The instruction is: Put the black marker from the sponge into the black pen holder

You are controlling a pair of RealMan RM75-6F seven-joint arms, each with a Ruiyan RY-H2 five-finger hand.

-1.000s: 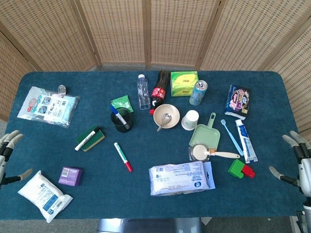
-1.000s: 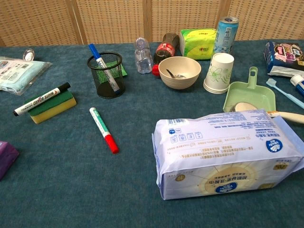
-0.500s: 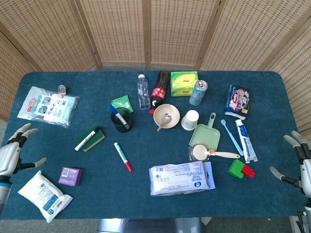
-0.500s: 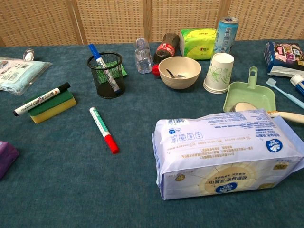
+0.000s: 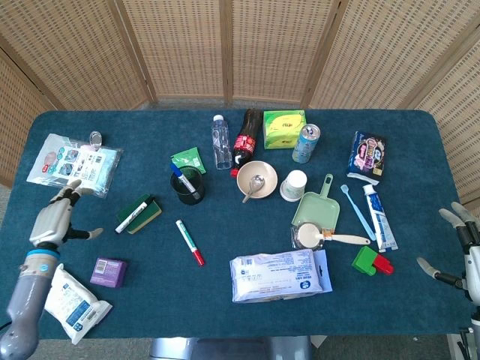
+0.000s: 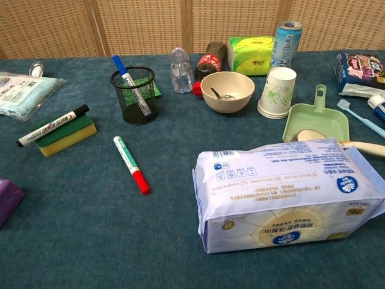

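Observation:
The black marker (image 5: 133, 214) (image 6: 53, 125), white-bodied with a black cap, lies across the green and yellow sponge (image 5: 145, 214) (image 6: 66, 133). The black mesh pen holder (image 5: 187, 185) (image 6: 134, 94) stands upright to the right of it with a blue marker inside. My left hand (image 5: 57, 219) hovers open, fingers spread, left of the sponge and apart from it. My right hand (image 5: 459, 250) is open at the table's far right edge. Neither hand shows in the chest view.
A red-capped green marker (image 5: 190, 242) lies in front of the holder. A purple box (image 5: 108, 272) and a white wipes packet (image 5: 69, 301) sit near my left arm. A large tissue pack (image 5: 279, 274), bowl (image 5: 257, 179), cup, bottles and dustpan (image 5: 318, 206) fill the middle and right.
My left hand has lowered and moved from the table's left edge inward and forward toward the sponge. My right hand has barely shifted. No object has moved.

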